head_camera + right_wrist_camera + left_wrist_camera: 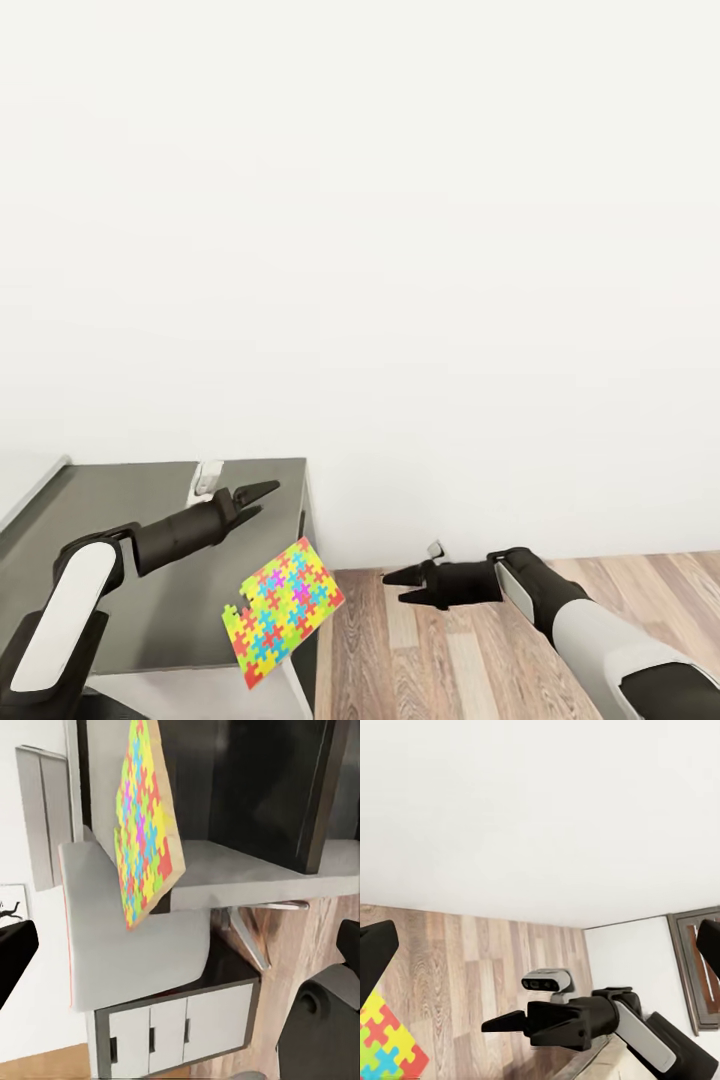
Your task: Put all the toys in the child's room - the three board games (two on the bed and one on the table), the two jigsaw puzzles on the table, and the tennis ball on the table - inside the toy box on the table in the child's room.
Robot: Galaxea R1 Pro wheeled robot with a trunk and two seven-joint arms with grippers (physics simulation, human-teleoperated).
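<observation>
A jigsaw puzzle (282,612) of yellow, green, red, blue and pink pieces tilts steeply over the right front corner of the table (120,520), partly off its edge. In the right wrist view the jigsaw puzzle (146,825) stands almost on edge against the table (240,870). My left gripper (258,497) hovers open over the table, above and left of the sheet, not touching it. My right gripper (395,586) is open over the floor to the sheet's right, empty. A corner of the jigsaw puzzle (382,1046) and the right gripper (506,1024) appear in the left wrist view.
A bare white wall (400,250) rises behind the table. Light wood plank floor (480,650) lies to the table's right. A low cabinet with white doors (180,1027) and a grey panel (127,945) stand beneath the table's edge.
</observation>
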